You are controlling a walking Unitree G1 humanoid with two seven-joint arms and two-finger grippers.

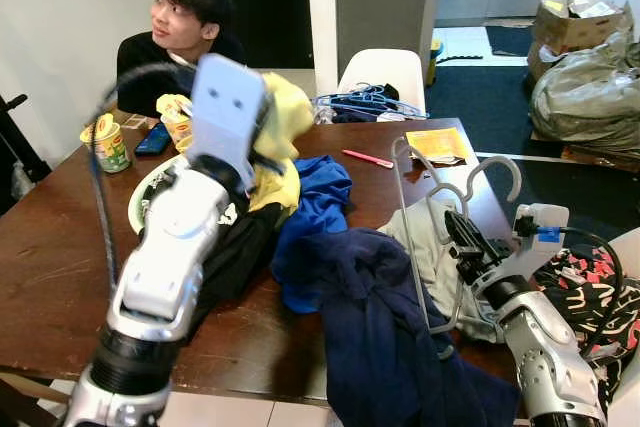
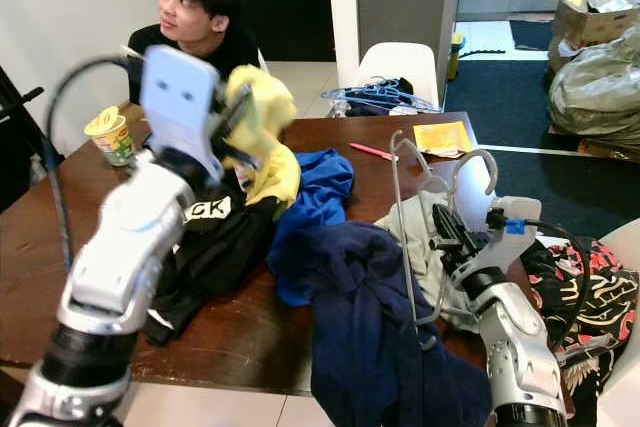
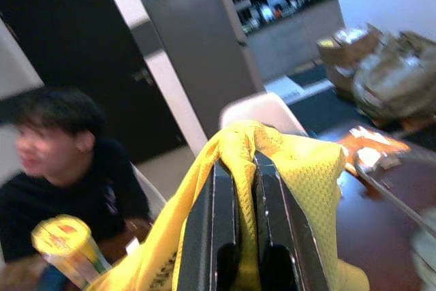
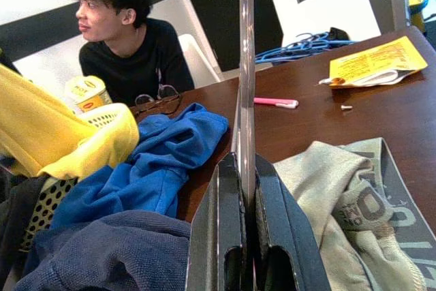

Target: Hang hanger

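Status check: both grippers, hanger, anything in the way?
Left gripper shut on yellow garment, lifted. Right gripper shut on hanger, upright. Clothes pile crowds table.

Your left gripper (image 3: 245,189) is reaching forward and up with its fingers pinching yellow fabric (image 3: 300,168), while your right gripper (image 4: 244,209) is extending low, fingers clamping the clear hanger (image 1: 415,237).

White letters "CK" stood on the black garment (image 2: 215,232) lying on the desk (image 2: 250,332). The print on the yellow cup (image 2: 112,135) was too blurred to read, and that on the grey waistband (image 4: 381,202) was partly hidden by folds.
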